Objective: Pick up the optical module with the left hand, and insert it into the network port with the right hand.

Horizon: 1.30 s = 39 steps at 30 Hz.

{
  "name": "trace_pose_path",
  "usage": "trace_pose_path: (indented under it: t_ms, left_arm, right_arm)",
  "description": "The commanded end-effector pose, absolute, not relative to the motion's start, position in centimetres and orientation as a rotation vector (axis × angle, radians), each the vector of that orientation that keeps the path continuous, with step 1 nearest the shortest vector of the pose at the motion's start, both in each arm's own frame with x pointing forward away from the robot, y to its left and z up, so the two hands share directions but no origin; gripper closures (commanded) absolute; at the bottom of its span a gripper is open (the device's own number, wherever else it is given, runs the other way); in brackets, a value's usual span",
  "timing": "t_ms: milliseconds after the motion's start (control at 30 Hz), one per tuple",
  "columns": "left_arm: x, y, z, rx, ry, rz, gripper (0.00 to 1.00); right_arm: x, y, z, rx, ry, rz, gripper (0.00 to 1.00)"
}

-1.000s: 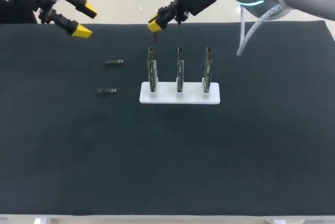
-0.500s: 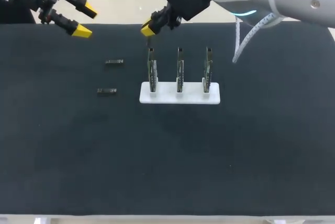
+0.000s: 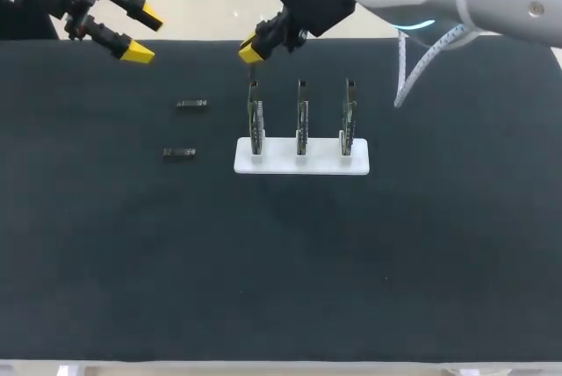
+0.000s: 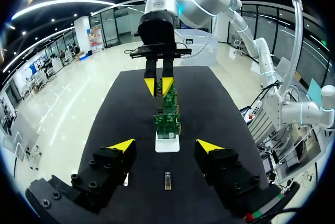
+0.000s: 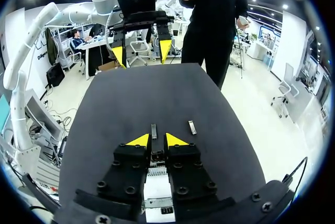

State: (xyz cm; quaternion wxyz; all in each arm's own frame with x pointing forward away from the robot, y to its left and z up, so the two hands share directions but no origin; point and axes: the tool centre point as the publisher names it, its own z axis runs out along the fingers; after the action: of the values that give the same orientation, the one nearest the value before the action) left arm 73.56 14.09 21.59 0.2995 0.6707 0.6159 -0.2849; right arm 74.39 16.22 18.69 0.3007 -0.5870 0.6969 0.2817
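Two small dark optical modules [image 3: 191, 104] [image 3: 179, 154] lie on the black mat, left of a white base [image 3: 301, 165] holding three upright green port boards [image 3: 254, 117]. My right gripper [image 3: 252, 47] hangs just above and behind the leftmost board, its yellow tips almost together. In the right wrist view a small dark optical module [image 5: 156, 156] sits pinched between the fingers of my right gripper [image 5: 155, 140], over the board's top. My left gripper [image 3: 143, 35] is at the far left corner, open and empty. In the left wrist view my left gripper [image 4: 165, 145] faces the boards [image 4: 166, 122] and the right gripper [image 4: 158, 85].
The black mat [image 3: 281, 262] covers the whole table. The base with its boards stands in the middle of the far half. The loose modules [image 5: 154, 131] [image 5: 192, 127] lie between the two grippers.
My right gripper has shifted a little to the left, staying over the leftmost board. The left arm and the loose modules have not moved.
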Motion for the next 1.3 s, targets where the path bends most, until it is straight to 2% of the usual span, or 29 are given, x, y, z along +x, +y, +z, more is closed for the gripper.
trace_pose_path:
  t_ms: [33,1300]
  left_arm:
    - [73.64,14.06,21.63,1.784,1.639,-0.756,0.00]
    - [73.64,14.06,21.63,1.784,1.639,-0.756,0.00]
  right_arm:
    - [74.31,16.23,18.48,-1.553,1.843,0.746,1.00]
    - [74.44,16.01,18.48,-1.558,1.857,0.744,1.00]
